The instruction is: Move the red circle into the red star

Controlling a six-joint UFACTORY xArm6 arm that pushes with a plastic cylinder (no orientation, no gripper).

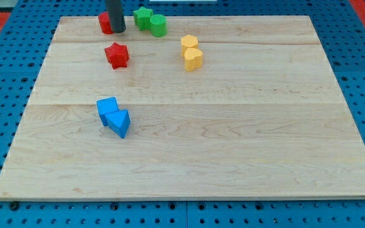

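Note:
The red circle [104, 23] sits near the view's top left of the wooden board, partly hidden behind my rod. My tip [117, 30] rests on the board right against the circle's right side. The red star [116, 55] lies a short way toward the view's bottom from the circle, apart from it and from my tip.
A green star [142, 17] and a green cylinder [158, 25] touch each other right of my tip. Two yellow blocks [191, 52] sit together right of the red star. A blue cube [107, 109] and a blue triangle [120, 122] touch near the board's left middle.

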